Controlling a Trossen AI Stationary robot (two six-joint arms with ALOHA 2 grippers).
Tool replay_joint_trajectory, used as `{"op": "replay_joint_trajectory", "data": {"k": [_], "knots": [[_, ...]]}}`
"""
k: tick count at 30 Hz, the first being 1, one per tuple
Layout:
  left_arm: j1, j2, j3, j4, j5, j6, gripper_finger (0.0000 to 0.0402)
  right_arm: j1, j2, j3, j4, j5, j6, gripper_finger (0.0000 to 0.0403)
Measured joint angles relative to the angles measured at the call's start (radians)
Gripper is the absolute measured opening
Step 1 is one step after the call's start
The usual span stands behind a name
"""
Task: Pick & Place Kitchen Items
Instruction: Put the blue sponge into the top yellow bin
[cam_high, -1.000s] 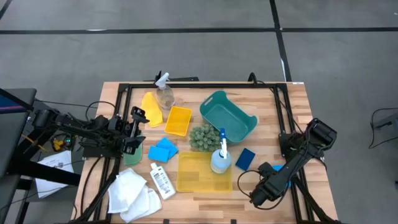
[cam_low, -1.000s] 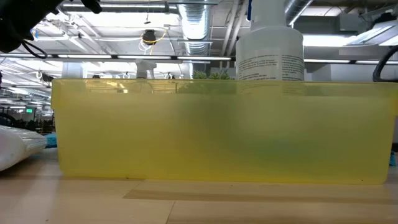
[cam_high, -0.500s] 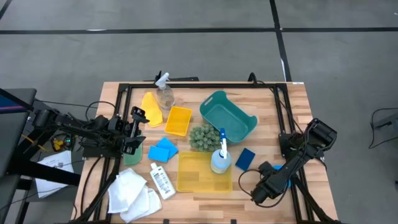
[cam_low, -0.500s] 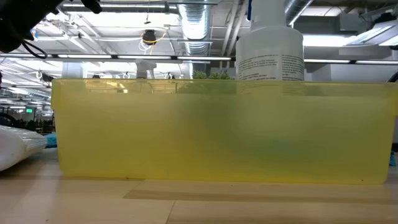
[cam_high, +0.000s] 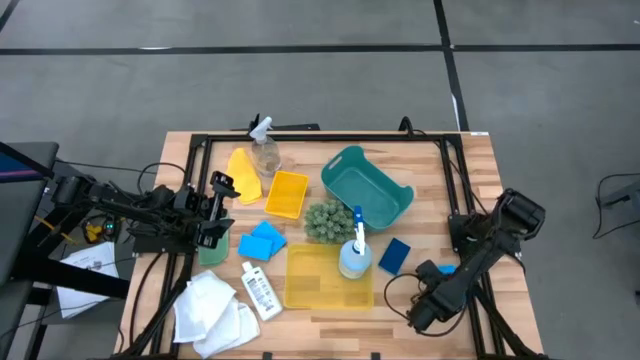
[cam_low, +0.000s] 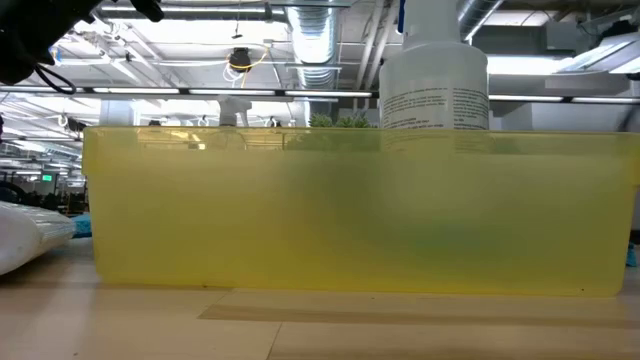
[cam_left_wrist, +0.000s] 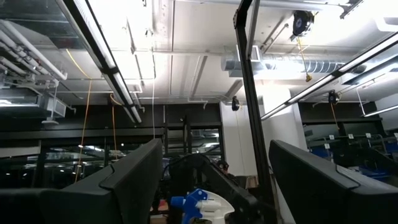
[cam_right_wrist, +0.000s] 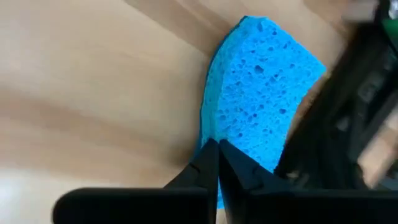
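A light blue sponge (cam_right_wrist: 261, 99) lies on the wooden table (cam_high: 470, 190) near its right front edge. The right gripper (cam_right_wrist: 217, 163) is low beside it, its fingers pressed together and the tips touching the sponge's edge; I cannot tell if they pinch it. The left gripper (cam_high: 222, 200) waits with its fingers apart at the table's left side.

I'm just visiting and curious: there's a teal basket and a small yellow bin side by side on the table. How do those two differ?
The teal basket is larger than the small yellow bin and has rounded corners, while the bin is boxy with straight sides. The basket lies turned at a slant nearer the table's middle; the bin sits to its left, next to a clear spray bottle. Both are open-topped containers, and both look empty.
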Motion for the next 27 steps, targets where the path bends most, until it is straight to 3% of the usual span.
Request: {"op": "replay_joint_trajectory", "data": {"k": [7, 14, 18, 27], "knots": [[0.0, 0.0, 0.0, -0.001, 0.001, 0.0, 0.029, 0.07, -0.187, 0.018, 0.016, 0.349, 0.198, 0.0], [0.0, 0.0, 0.0, -0.001, 0.005, -0.002, 0.029, 0.231, -0.301, -0.093, 0.173, 0.746, 0.429, 0.0], [0.0, 0.0, 0.0, 0.0, 0.004, -0.003, 0.029, 0.236, -0.301, -0.173, 0.341, 0.845, 0.413, 0.0], [0.0, 0.0, 0.0, 0.0, 0.003, -0.001, 0.029, 0.227, -0.3, -0.249, 0.525, 0.997, 0.381, 0.0]]}}
